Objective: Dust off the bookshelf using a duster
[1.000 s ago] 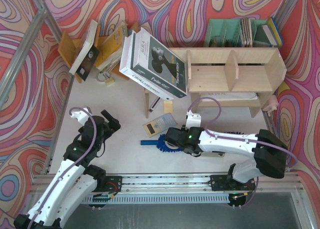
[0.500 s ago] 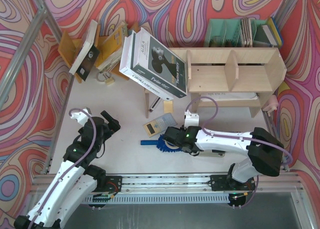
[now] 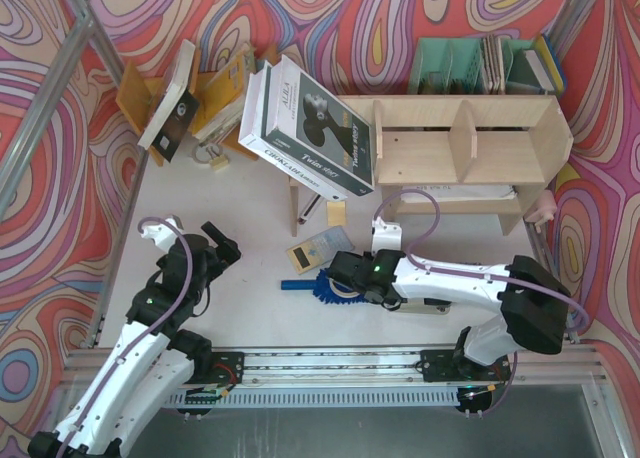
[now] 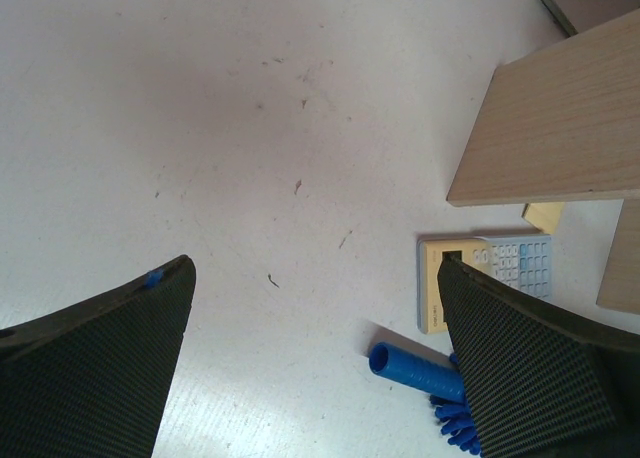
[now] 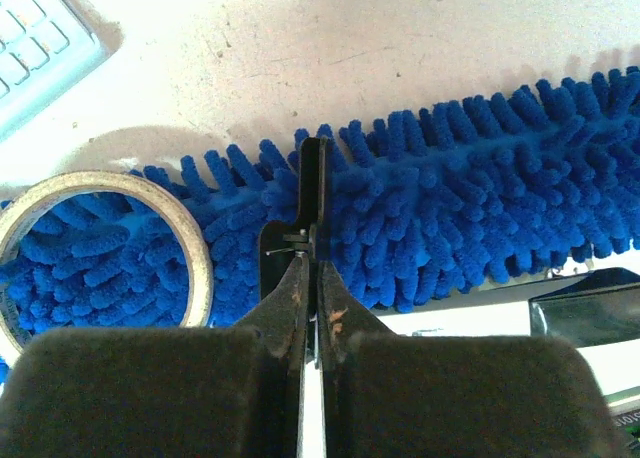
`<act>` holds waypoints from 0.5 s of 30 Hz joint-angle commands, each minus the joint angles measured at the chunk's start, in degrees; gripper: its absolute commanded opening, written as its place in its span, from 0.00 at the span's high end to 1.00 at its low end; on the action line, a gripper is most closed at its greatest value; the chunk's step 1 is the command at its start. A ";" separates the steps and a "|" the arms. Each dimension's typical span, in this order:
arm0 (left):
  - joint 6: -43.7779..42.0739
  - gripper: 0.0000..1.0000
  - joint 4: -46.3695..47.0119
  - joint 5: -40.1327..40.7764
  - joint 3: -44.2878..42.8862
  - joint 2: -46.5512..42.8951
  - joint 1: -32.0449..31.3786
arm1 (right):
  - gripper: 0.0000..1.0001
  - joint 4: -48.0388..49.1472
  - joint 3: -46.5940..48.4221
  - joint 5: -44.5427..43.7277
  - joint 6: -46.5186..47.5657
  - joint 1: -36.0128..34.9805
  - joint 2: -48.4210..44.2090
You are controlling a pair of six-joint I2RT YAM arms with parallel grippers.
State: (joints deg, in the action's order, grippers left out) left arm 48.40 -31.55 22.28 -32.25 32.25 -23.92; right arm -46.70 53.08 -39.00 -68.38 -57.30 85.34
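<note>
Duster (image 5: 480, 178) lies flat on the bench (image 3: 250, 308), long axis left-right with the handle toward the left arm, shaggy head under the closed right end effector (image 5: 311, 178); bookshelf (image 3: 470, 143) stands beyond, far-right; left end effector (image 4: 315, 318) gapes empty, farther off.

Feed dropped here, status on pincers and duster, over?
Left pincer open. Right pincer shut atop duster strands, hold unclear. Tape ring lying on duster.

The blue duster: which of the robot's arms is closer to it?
Right. The right end effector is shut over the fluffy strands of the duster. The left end effector hangs open beyond the handle end, not touching it.
</note>
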 commanded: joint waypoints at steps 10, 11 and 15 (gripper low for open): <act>0.11 0.02 0.19 0.22 1.01 -0.67 -0.15 | 0.91 -5.27 1.31 -6.16 -3.63 2.07 -5.18; 0.05 0.02 0.18 0.26 0.97 -0.62 -0.09 | 0.91 -5.33 1.32 -6.52 -3.56 2.40 -5.49; 0.09 0.02 -0.02 0.51 0.74 -0.82 -0.14 | 0.91 -5.32 1.32 -7.67 -2.79 4.50 -6.38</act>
State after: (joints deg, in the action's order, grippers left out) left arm 48.42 -31.57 22.31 -32.12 32.14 -23.92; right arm -49.52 53.15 -42.46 -70.06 -54.70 80.64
